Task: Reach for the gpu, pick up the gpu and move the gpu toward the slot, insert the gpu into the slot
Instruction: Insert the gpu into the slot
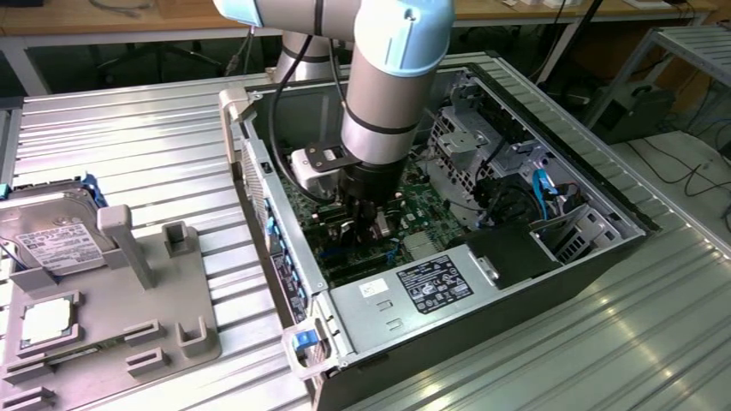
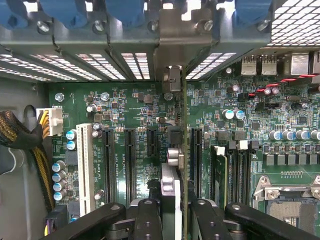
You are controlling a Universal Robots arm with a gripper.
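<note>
My gripper (image 2: 177, 220) reaches down inside the open computer case (image 1: 594, 184), low over the green circuit board (image 2: 125, 105). It is shut on the gpu (image 2: 183, 125), which stands on edge between the black fingers (image 2: 147, 220). The card runs straight out from the fingers to the case's rear wall. Its silver end bracket (image 2: 172, 50) lies against the rear opening between the blue latches. The card's lower edge is down among the long black connectors (image 2: 107, 165). The slot is hidden under the card. In the exterior view the gripper (image 1: 365, 221) sits mid-case, below the arm.
A processor socket (image 2: 290, 200) and memory connectors (image 2: 235, 170) lie beside the card, with a braided cable bundle (image 2: 25, 145) on the other side. At the exterior view's left, a grey fixture (image 1: 137, 325) holds a hard drive (image 1: 51, 235) and a processor chip (image 1: 48, 321). The power supply (image 1: 434, 287) fills the near end.
</note>
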